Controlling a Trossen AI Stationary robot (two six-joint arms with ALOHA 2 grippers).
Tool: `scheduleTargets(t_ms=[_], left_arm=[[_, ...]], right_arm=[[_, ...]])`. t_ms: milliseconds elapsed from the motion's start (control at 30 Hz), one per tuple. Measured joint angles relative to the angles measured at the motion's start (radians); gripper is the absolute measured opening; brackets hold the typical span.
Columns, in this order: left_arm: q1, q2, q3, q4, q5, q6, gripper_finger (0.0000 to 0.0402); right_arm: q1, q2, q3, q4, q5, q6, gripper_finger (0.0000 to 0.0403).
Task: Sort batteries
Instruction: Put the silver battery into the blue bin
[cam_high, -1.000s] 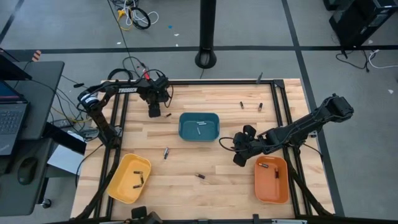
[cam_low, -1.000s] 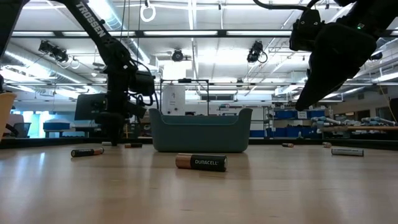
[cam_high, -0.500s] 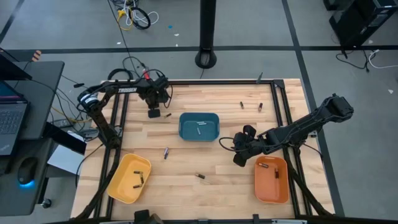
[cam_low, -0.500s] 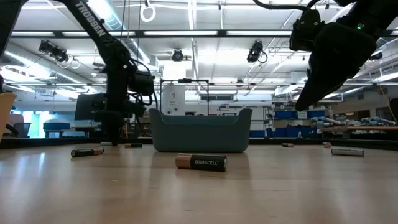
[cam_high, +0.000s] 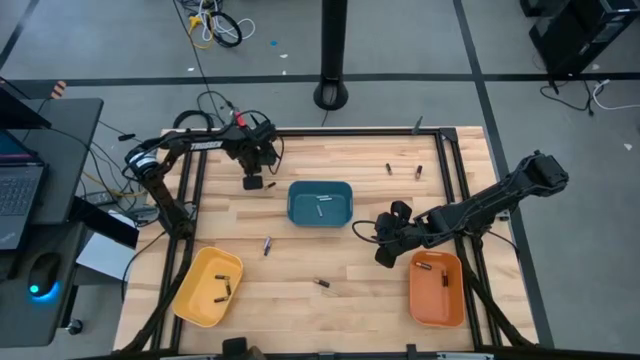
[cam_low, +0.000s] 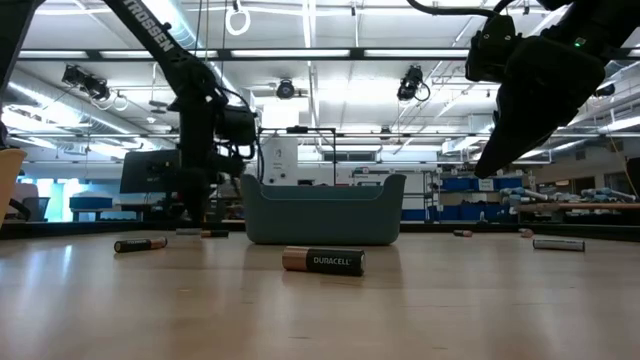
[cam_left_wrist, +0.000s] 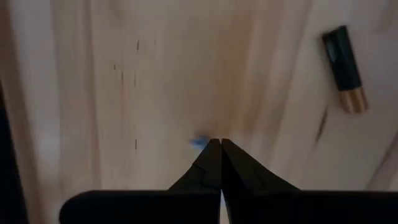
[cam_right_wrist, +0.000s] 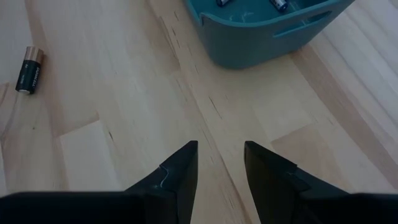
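Batteries lie scattered on the wooden table: one (cam_high: 267, 245) at mid-left, one (cam_high: 322, 284) near the front, two (cam_high: 389, 168) at the far right. My left gripper (cam_left_wrist: 221, 144) points down over a silver-blue battery at the far left (cam_high: 252, 182), shut with nothing between its fingers. A black, copper-ended battery (cam_left_wrist: 344, 68) lies flat on the wood beside it, apart from the fingers. My right gripper (cam_right_wrist: 221, 155) hangs open over the table (cam_high: 383, 255), between the teal tray (cam_high: 320, 203) and the orange tray (cam_high: 437, 290). Another battery (cam_right_wrist: 28, 70) lies ahead of it.
The teal tray (cam_right_wrist: 261, 31) holds a few batteries. The yellow tray (cam_high: 207, 288) at the near left and the orange tray each hold some as well. A Duracell battery (cam_low: 322, 261) lies close to the low camera. Black frame rails run along the table's left and right edges.
My left gripper has shut its fingers on nothing, having risen a little off the table and shifted slightly toward the teal tray. The battery beside it has stayed on the wood.
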Motion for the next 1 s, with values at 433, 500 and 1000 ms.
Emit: scheduleTargets(t_ms=[433, 500, 1000], left_arm=[[-0.018, -0.073, -0.001, 0.068, -0.238, -0.177, 0.0012], [0.017, -0.073, 0.000, 0.071, -0.316, -0.265, 0.0026], [0.184, 0.055, 0.000, 0.106, -0.235, -0.370, 0.0159]], right_arm=[[0.000, 0.000, 0.000, 0.001, 0.000, 0.000, 0.0142], [0.000, 0.000, 0.000, 0.001, 0.000, 0.000, 0.0142], [0.001, 0.000, 0.000, 0.009, 0.005, -0.007, 0.0142]])
